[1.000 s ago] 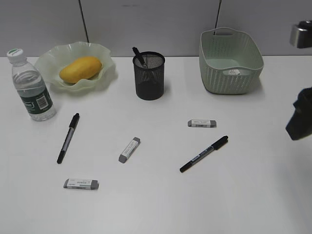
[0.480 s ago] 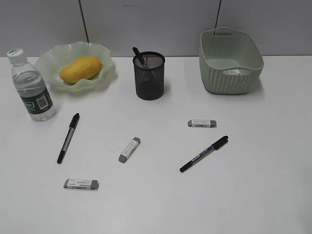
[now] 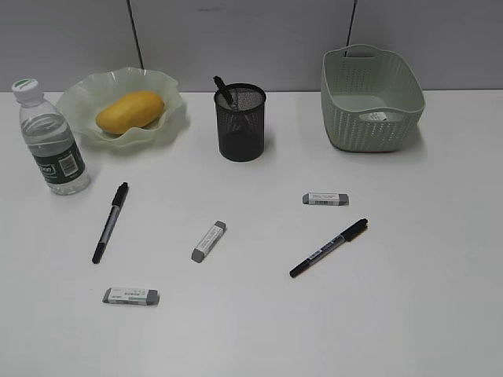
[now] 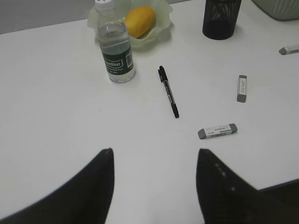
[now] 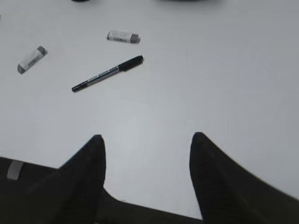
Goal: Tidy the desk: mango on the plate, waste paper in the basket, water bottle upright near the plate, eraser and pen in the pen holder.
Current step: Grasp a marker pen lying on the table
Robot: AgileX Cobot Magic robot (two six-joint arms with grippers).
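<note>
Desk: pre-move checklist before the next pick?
1. Mango on plate: ok.
2. Bottle upright near plate: ok.
3. Paper in basket: ok.
4. Pens in holder: not ok, two lie on the desk; one sticks out of the holder.
5. Erasers in holder: not ok, three on the desk.
6. Left tool and right tool open, empty: ok.

Legible text: water bottle (image 4: 114, 52) label reads "estbon".

Both the left gripper (image 4: 154, 156) and the right gripper (image 5: 145, 142) hover with jaws spread, holding nothing.
</note>
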